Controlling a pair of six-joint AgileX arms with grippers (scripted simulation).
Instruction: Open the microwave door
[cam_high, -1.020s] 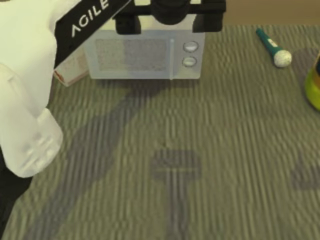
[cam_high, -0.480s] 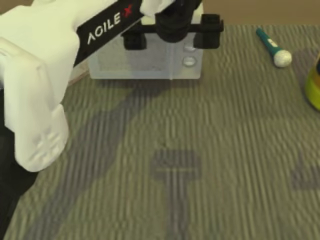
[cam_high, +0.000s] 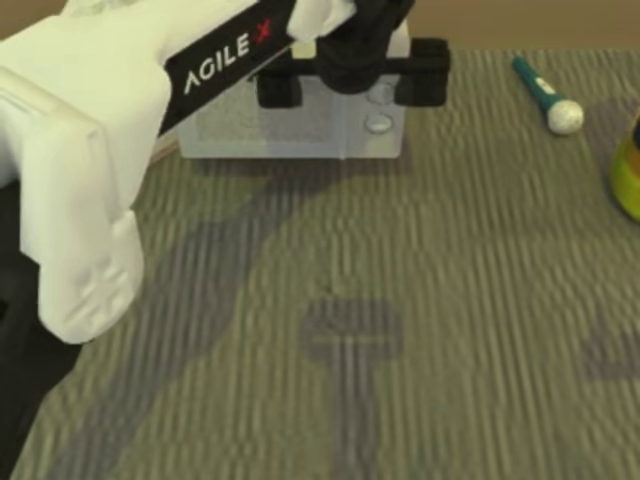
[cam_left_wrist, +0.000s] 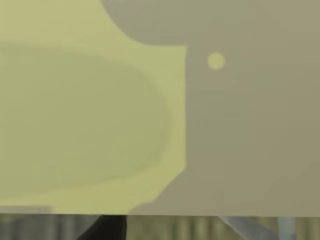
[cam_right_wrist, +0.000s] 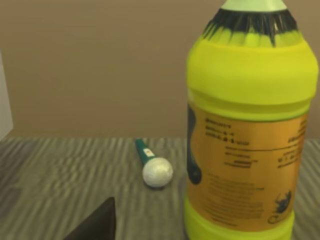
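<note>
Left gripper (cam_high: 350, 85) shifted nearer vs 0.5 s ago, jaws spread wide w/ nothing held, microwave door (cam_high: 265, 125) directly beneath, microwave (cam_high: 385, 135) at table rear.

White boxy microwave (cam_high: 300, 125) at the table's far edge, front facing the camera, directly under the left gripper (cam_high: 350, 85), which overlaps its top front. Microwave door (cam_high: 265, 130) with grey speckled mesh window looks shut, flush, below-left of the claw. Silver knobs just beneath it.
</note>
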